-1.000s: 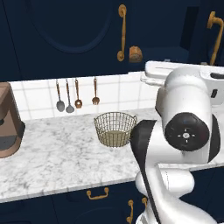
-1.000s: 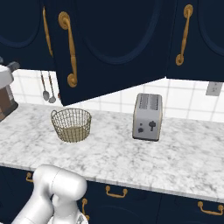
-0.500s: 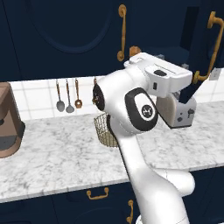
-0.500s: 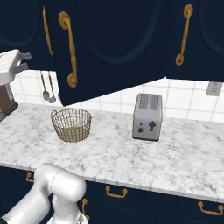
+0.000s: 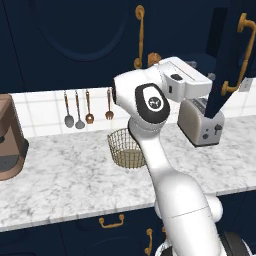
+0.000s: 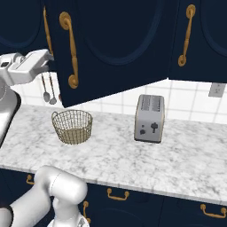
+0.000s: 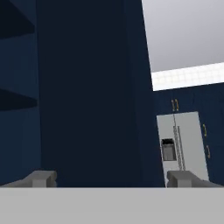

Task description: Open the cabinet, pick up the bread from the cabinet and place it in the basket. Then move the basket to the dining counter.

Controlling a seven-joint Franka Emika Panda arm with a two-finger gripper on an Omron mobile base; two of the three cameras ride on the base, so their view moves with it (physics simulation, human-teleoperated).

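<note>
Cabinet (image 6: 111, 48) door swung open. End effector (image 7: 111, 179) spread wide, empty, raised at shelf height, aimed at inner face of open door. Bread (image 5: 153, 59) on shelf, at roughly 10 o'clock from hand in left base view. Basket (image 6: 72, 126) on worktop (image 6: 133, 155) below, 7 o'clock.

No text, label, brand or number is readable anywhere (the toaster (image 6: 149, 118) included).

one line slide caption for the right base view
Cabinet door swung open above the basket and toaster on marble.
</note>
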